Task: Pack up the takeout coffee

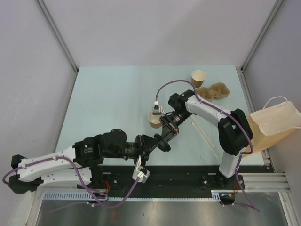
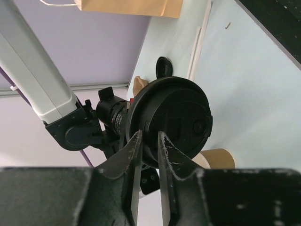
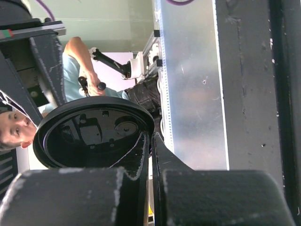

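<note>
A round black lid point(image 1: 164, 142) hangs in the air between both grippers, near the table's front middle. My left gripper point(image 1: 157, 141) is shut on its rim; in the left wrist view the lid point(image 2: 174, 115) stands face-on at my fingertips point(image 2: 149, 139). My right gripper point(image 1: 165, 132) pinches the opposite rim; the right wrist view shows the lid's underside point(image 3: 94, 134) against my nearly closed jaws point(image 3: 150, 141). An open kraft cup point(image 1: 154, 118) point(image 2: 218, 157) stands just behind the grippers. A second open cup point(image 1: 198, 76) stands far right. A second black lid point(image 2: 163, 67) lies on the table.
The flat cardboard cup carrier point(image 1: 214, 91) lies next to the far cup. The tall paper bag with white handles point(image 1: 275, 123) stands at the table's right edge. Two white stir sticks point(image 1: 204, 133) lie right of the grippers. A metal rail point(image 1: 254, 181) runs along the front.
</note>
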